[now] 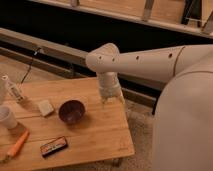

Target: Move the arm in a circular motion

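The arm (150,62) is thick, cream-white and tubular, reaching in from the right with a rounded joint (102,57) above the table's far edge. From that joint a narrower cylindrical end piece (109,86) points down. The gripper (113,102) hangs at its lower end, well above the wooden table (100,135) near its back right part, to the right of a dark purple bowl (71,111). Nothing is seen in the gripper.
On the table lie a pale block (46,107), an orange carrot-like item (17,145), a dark snack bar (53,146), a white cup (6,117) and a bottle (14,91). A dark wall and ledge run behind. The robot's bulky body (185,125) fills the right.
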Motion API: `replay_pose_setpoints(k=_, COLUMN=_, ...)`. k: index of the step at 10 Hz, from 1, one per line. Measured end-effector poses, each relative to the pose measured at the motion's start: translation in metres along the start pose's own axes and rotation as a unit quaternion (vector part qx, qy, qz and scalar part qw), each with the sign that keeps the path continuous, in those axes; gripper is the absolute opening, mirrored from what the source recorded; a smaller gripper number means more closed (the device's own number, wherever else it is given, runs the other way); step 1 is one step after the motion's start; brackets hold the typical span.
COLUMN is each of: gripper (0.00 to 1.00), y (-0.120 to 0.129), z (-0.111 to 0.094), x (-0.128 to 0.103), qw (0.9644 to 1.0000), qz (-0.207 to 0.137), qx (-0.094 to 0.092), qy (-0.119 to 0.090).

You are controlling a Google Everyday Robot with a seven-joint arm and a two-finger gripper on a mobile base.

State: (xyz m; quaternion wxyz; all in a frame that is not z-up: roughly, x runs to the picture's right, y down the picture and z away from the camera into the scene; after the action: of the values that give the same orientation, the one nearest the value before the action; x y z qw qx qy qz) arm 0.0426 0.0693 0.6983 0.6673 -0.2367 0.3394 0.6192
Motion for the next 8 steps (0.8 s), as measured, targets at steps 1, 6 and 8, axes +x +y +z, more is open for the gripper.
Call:
replay_pose_setpoints(k=1, gripper=0.65, y=0.002, z=-0.004, x=-0.026, qw=0.9999, qz=0.0, qx=0.003, qy=-0.01)
replay_pose_setpoints(k=6, gripper=0.65, y=0.061, z=-0.022, x=-0.125, qw=0.999, qz=-0.032, qx=0.008, qy=-0.029)
replay_pose_setpoints(k=8, gripper=0.65, y=0.096, z=-0.02, x=-0.153, qw=0.9985, qz=-0.05, qx=0.011, qy=-0.02)
